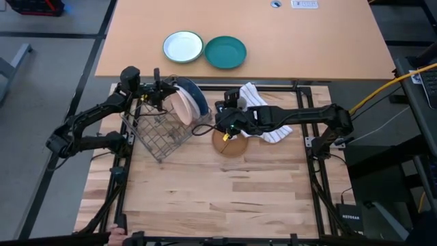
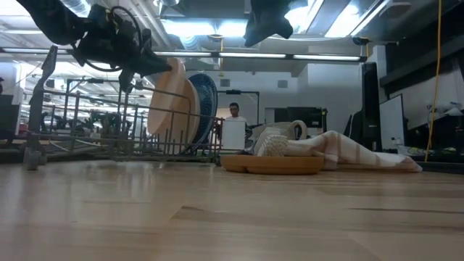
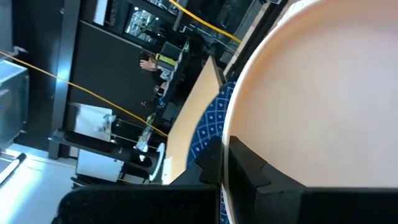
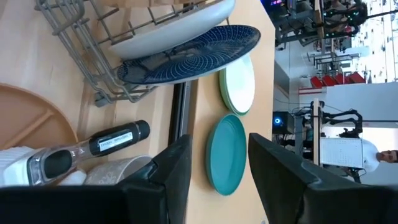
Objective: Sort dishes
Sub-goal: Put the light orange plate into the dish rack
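Observation:
A grey wire dish rack stands at the table's left. The dark blue dotted plate stands on its edge in the rack's far end. The salmon-pink plate stands upright in front of it, with another plate between them, and my left gripper is shut on it. The brown wooden plate lies flat on the table right of the rack. My right gripper is open and empty, raised above the wooden plate's far side and pointing toward the rack. My left gripper pinches the pink plate's upper rim, with one finger on the back face and one on the front face. It comes from the table's left, slanting down. The plate stands upright with its lower edge down among the rack's wires.
A striped dish towel lies right of the wooden plate. A white plate with a green rim and a teal plate sit on the far table. A labelled tool lies near the wooden plate. A person stands in the room behind.

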You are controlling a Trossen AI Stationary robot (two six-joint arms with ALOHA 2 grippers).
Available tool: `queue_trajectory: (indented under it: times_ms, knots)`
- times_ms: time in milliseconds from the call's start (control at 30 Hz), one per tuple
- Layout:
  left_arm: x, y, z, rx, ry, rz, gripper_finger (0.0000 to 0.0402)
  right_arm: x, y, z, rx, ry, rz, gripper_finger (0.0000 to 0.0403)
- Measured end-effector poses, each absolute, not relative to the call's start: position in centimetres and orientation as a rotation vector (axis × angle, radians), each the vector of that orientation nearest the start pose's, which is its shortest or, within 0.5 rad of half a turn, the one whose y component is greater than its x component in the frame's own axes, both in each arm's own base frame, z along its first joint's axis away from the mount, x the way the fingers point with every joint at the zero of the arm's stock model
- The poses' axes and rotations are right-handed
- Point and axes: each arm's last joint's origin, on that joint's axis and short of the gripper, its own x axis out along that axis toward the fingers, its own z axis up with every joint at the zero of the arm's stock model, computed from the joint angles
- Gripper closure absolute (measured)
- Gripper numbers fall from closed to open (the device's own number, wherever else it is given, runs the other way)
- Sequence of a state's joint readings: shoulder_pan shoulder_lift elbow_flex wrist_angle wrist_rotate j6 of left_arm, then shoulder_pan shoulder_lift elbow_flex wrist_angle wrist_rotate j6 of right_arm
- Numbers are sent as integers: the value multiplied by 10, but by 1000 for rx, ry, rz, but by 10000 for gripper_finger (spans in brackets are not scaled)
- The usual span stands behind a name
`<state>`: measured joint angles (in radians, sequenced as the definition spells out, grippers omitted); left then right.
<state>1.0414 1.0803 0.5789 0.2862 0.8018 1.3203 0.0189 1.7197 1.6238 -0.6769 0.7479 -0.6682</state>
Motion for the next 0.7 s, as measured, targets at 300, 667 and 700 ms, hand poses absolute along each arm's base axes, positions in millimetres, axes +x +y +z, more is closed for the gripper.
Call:
queue_trajectory:
  times_ms: [300,667,700]
  knots:
    - [128,177,265,1164,228,148,401,386,-19,341,-852,827,-386,240]
    - [126,176,264,1180,279,182,401,424,-46,319,-729,624,-277,240]
    - [126,176,264,1179,290,186,401,429,-46,315,-722,603,-257,240]
